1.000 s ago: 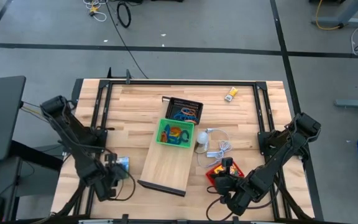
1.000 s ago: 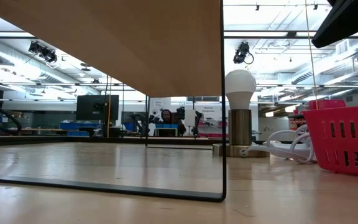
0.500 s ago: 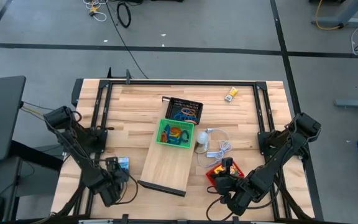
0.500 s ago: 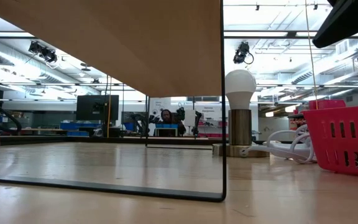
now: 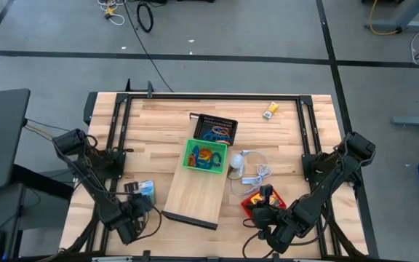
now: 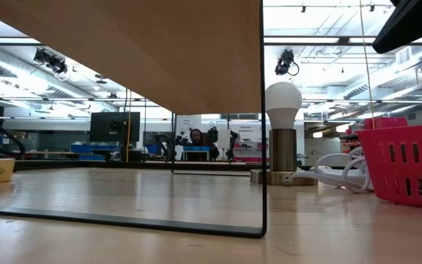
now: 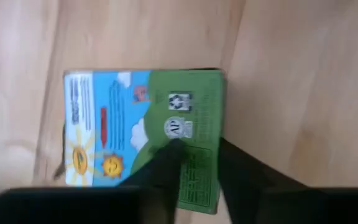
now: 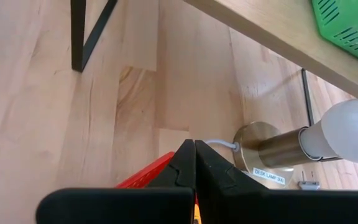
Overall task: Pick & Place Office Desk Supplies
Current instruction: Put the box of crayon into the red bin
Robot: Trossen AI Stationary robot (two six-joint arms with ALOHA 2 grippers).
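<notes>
Box: green and blue card box (image 7: 143, 133) lies flat on the table (image 5: 289, 145), lower left of the overhead frame.
Left gripper (image 7: 194, 167): over the box, fingers apart, astride its green end; grip uncertain.
Right gripper (image 8: 194, 163): fingers pressed together, empty, lower right by the red tray (image 5: 256, 200).

left arm: runs from its base at the table's 9 o'clock edge down toward 7 o'clock, elbow bent
left gripper (image 5: 138, 207): low over the table near 7 o'clock, its fingers (image 7: 166, 168) parted a little and pointing toward 3 o'clock
right arm: runs from its base at the 3 o'clock edge down toward 5 o'clock
right gripper (image 5: 265, 209): near 5 o'clock, fingers (image 8: 182, 163) pressed together, holding nothing
</notes>
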